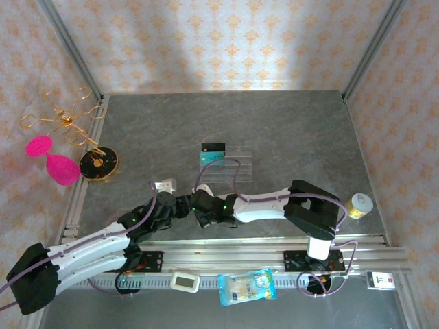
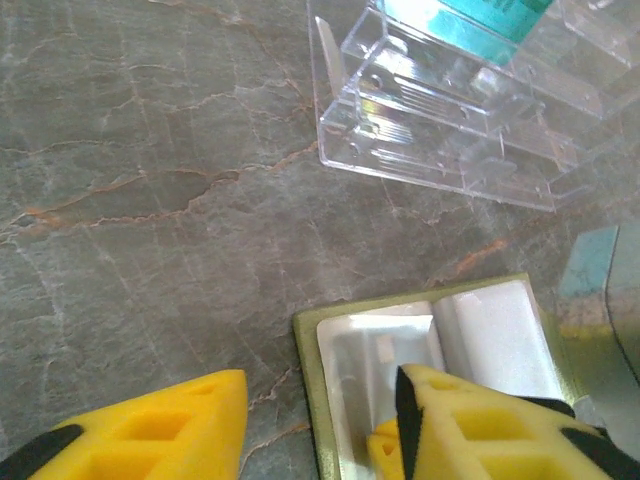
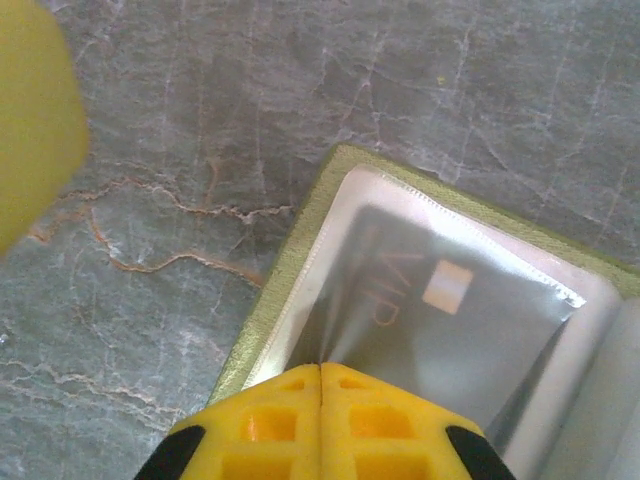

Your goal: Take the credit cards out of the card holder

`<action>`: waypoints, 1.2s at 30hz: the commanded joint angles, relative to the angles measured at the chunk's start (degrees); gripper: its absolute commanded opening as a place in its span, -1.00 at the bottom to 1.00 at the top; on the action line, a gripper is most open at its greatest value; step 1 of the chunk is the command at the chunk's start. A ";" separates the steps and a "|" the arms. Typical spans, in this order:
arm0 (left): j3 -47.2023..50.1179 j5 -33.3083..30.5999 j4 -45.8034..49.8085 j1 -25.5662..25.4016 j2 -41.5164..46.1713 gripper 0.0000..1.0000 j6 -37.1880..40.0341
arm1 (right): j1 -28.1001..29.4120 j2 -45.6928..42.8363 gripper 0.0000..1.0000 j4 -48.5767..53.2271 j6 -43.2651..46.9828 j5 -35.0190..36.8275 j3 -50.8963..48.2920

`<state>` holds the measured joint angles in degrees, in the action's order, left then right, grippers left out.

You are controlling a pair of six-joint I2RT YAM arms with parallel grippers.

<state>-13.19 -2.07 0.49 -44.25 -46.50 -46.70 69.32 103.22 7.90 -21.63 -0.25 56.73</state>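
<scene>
The olive card holder [image 2: 486,338] lies open on the grey table, its pale clear pockets facing up. Inside one pocket is a dark grey credit card [image 3: 450,330] with "VIP" lettering and a chip. My right gripper [image 3: 320,385] is shut, its tips together at the near edge of that pocket on the card holder [image 3: 262,300]. Astride the holder's left edge, my left gripper [image 2: 320,425] is open, with one finger above the bare table and the other above the inner pocket. A teal credit card [image 1: 212,157] [image 2: 470,18] lies in the clear tray. Both grippers [image 1: 188,207] meet at the near middle of the table.
The clear plastic tray [image 1: 233,168] [image 2: 450,150] stands just beyond the holder. A gold wire ornament [image 1: 62,118], pink pieces [image 1: 60,168] and a black disc [image 1: 98,163] sit at the left edge. A yellow-lidded jar [image 1: 359,204] is at the right and a snack bag [image 1: 247,286] at the front rail.
</scene>
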 commanded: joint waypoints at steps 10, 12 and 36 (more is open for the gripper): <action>0.14 5.42 -7.08 -1.56 -7.40 -0.42 0.44 | -4.67 -10.15 -1.00 -11.84 -8.02 -6.97 -10.22; -0.70 5.33 -7.51 -2.07 -9.10 -0.45 0.64 | -5.55 -11.50 -1.00 -13.17 -8.90 -8.28 -11.72; -14.13 0.44 1.42 -8.48 -21.17 -0.49 1.70 | -6.86 -22.62 -1.00 -18.33 -13.50 -5.23 -21.35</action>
<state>-25.58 1.32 -1.96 -52.16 -69.28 -44.58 62.78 82.54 -7.77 -34.06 -7.70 36.01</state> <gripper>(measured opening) 0.253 0.043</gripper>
